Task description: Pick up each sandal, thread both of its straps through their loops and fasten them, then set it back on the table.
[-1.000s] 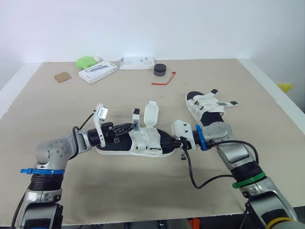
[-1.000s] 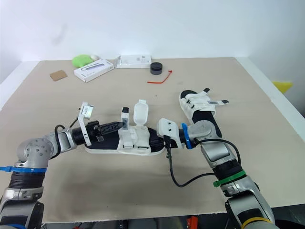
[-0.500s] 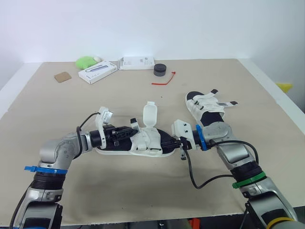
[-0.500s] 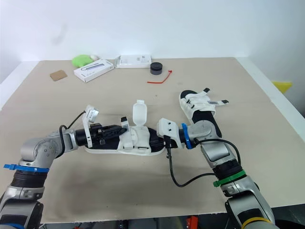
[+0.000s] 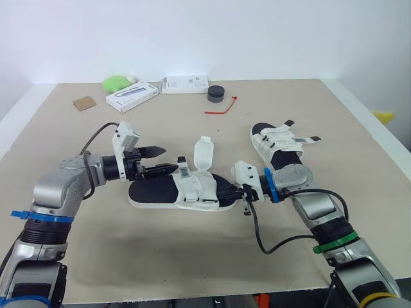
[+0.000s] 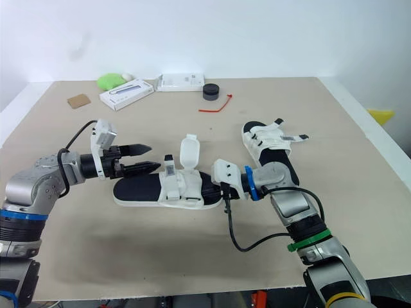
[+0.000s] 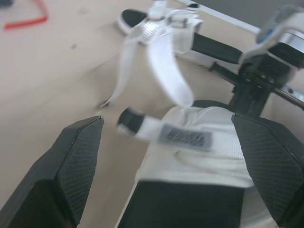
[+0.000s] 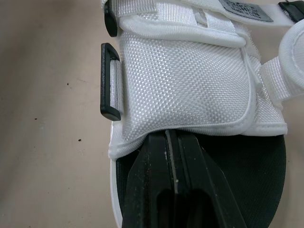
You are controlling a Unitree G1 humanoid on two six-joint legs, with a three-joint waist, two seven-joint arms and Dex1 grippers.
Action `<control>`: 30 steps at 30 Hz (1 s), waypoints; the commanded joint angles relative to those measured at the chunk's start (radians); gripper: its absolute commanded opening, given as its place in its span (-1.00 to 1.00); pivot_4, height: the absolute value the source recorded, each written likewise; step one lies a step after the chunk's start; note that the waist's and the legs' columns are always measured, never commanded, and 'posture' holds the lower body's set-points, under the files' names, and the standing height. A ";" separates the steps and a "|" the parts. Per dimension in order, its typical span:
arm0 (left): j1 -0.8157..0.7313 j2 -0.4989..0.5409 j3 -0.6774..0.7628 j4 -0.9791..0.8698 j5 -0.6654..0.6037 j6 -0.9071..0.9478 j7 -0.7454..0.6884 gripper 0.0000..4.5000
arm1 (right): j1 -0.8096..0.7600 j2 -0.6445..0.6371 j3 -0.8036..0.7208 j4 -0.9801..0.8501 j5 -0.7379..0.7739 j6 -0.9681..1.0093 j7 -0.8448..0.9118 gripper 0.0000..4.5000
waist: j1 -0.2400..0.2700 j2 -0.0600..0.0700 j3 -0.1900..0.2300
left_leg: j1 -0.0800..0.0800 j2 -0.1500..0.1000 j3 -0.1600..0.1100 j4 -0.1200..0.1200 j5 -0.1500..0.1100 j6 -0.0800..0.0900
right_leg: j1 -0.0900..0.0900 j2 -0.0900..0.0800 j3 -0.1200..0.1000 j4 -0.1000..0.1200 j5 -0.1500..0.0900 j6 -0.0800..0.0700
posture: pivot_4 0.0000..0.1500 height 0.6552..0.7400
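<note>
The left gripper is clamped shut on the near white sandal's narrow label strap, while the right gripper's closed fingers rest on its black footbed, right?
Not quite: the left gripper is open, its fingers spread and not gripping the narrow white label strap, as the left wrist view shows. The right gripper does rest its closed fingers on the black footbed of the near white sandal.

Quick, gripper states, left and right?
Left gripper: open, holding nothing.
Right gripper: shut, tips against the near sandal.
</note>
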 commanded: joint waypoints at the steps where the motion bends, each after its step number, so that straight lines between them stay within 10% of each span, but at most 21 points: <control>1: -0.009 -0.042 -0.051 -0.010 0.101 -0.146 0.006 0.75 | 0.009 0.001 0.001 -0.025 0.001 -0.005 -0.003 -1.00 | 0.000 0.000 0.000 | 0.000 0.000 0.000 0.000 0.000 0.000 | 0.000 0.000 0.000 0.000 0.000 0.000 | 1.00 1.00; 11: -0.045 -0.141 -0.051 0.143 0.146 -0.152 0.039 -0.98 | 0.009 0.000 0.000 -0.027 -0.001 -0.006 -0.007 -1.00 | 0.000 0.000 0.000 | 0.000 0.000 0.000 0.000 0.000 0.000 | 0.000 0.001 0.000 0.000 0.000 0.000 | 1.00 1.00; 30: -0.056 -0.128 -0.102 0.243 0.223 -0.081 -0.010 -0.98 | -0.002 0.006 0.002 -0.011 -0.006 -0.012 -0.007 -1.00 | 0.000 0.000 0.000 | 0.000 0.000 0.000 0.000 0.000 0.000 | 0.000 0.001 0.000 0.000 0.000 0.000 | 1.00 1.00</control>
